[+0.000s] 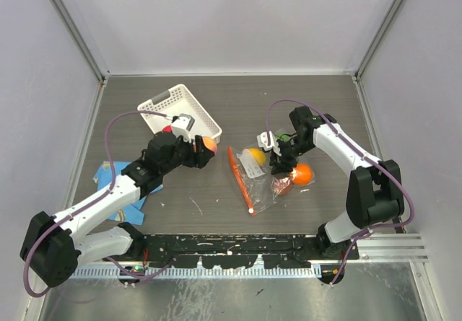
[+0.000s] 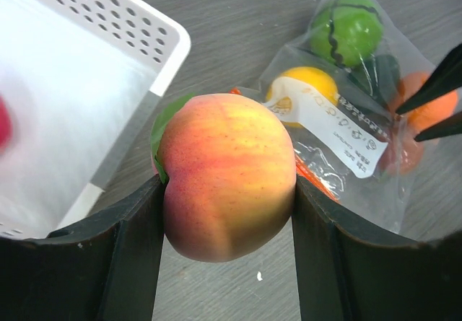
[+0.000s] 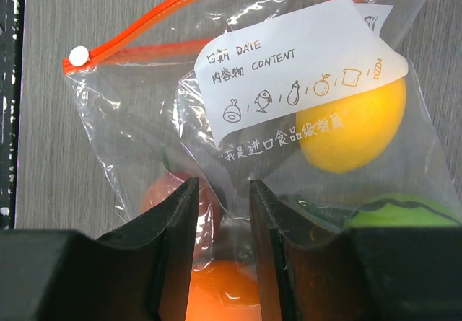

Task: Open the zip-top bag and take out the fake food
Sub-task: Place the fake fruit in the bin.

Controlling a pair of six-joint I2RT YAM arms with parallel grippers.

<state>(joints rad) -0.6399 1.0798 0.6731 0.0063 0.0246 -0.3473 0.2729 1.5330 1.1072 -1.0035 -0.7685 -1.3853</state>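
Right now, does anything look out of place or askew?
Nothing spilled or damaged. The basket sits at a slant, and a rumpled blue cloth lies partly under the left arm.

The left claw (image 1: 207, 147) is held forward on an outstretched arm, clamped on a peach-coloured fruit (image 2: 225, 177). The right claw (image 1: 283, 166) is pointed down on an inward-bent arm, fingers (image 3: 173, 220) narrowly parted.

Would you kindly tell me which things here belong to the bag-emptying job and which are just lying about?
Job:
zip-top bag
peach in left hand
lemon, orange and green striped fruit in the bag
white basket, likely the drop-off

Lying about:
blue cloth
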